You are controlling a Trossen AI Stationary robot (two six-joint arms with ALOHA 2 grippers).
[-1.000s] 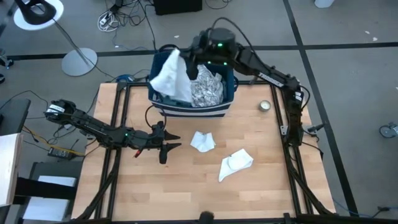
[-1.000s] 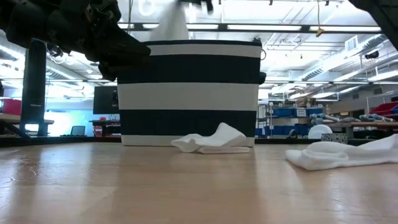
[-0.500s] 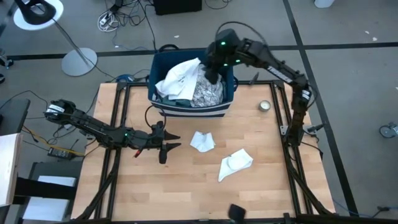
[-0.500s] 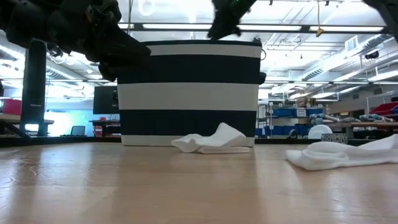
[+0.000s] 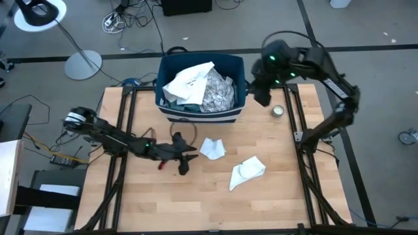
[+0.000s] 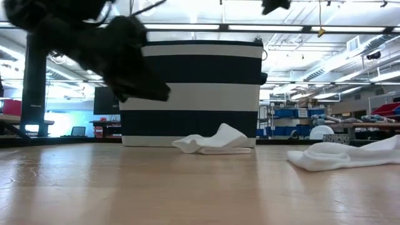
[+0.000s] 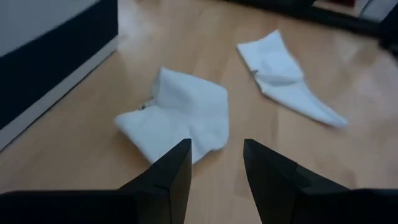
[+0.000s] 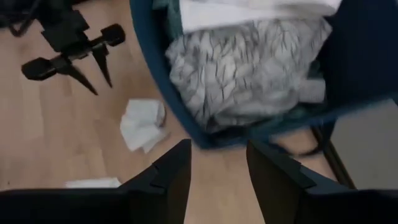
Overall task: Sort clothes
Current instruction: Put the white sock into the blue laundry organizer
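The striped dark blue bin (image 5: 201, 111) stands at the table's far edge. In it lie a white garment (image 5: 189, 78) and a white-and-grey patterned cloth (image 5: 217, 94), with a teal bit (image 5: 186, 104) under them. Two small white cloths (image 5: 212, 147) (image 5: 247, 171) lie flat on the wood in front of the bin. My left gripper (image 5: 188, 156) hovers open just left of the nearer one (image 7: 180, 115), touching nothing. My right gripper (image 8: 219, 149) stands open and empty in the air, right of the bin (image 8: 161, 81).
A small round tin (image 5: 279, 111) sits on the table right of the bin, below my right gripper. Black frame rails (image 5: 124, 124) run along the table's left and right sides. Bare wood (image 5: 196, 202) stretches toward the near edge.
My right gripper has let go of the white garment over the bin, and the garment has dropped onto the pile inside. The gripper has then swung toward the table's right edge, clear of the bin. My left gripper has come down a little, beside the small white cloth.
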